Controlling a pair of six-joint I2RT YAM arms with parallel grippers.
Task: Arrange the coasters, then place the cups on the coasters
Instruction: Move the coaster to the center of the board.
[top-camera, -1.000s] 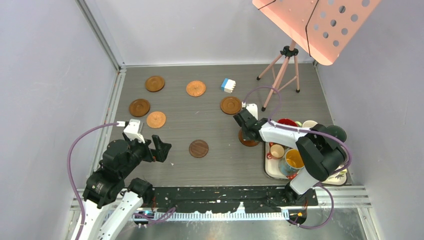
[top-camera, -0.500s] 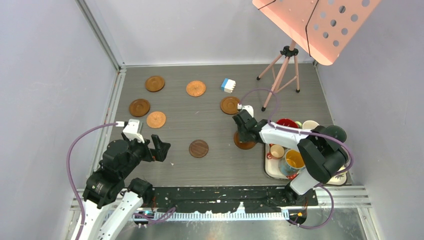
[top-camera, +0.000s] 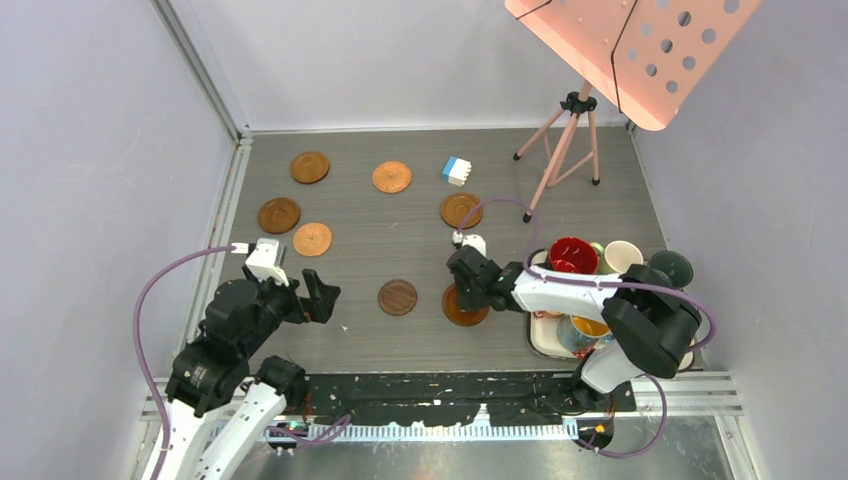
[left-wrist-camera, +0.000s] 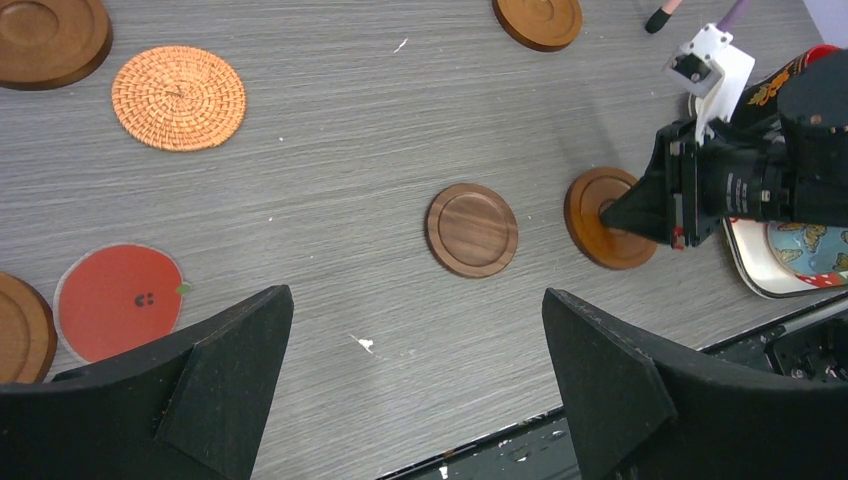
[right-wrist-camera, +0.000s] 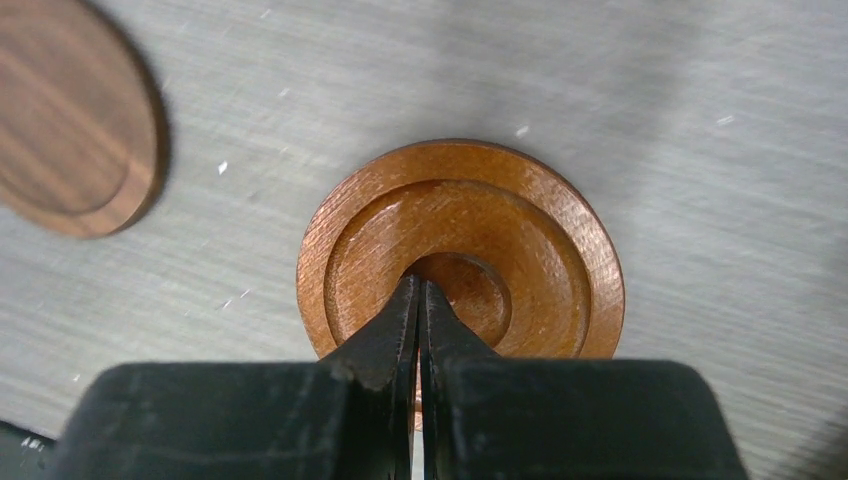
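Observation:
My right gripper is shut, its closed tips pressed into the centre hollow of a rimmed orange-brown coaster lying flat on the table. A dark brown coaster lies just left of it. More coasters lie further back: and a woven one. A red coaster shows by my left gripper, which hangs open and empty over the near left. Cups, a red one and a cream one among them, stand on the tray.
A blue-and-white block sits at the back centre. A tripod stand with a pink perforated board stands at the back right. Grey walls close in the left, back and right sides. A black strip runs along the near edge.
My shut right gripper has slid the rimmed coaster left and nearer, away from the tray and toward the dark brown coaster. The left arm has stayed put.

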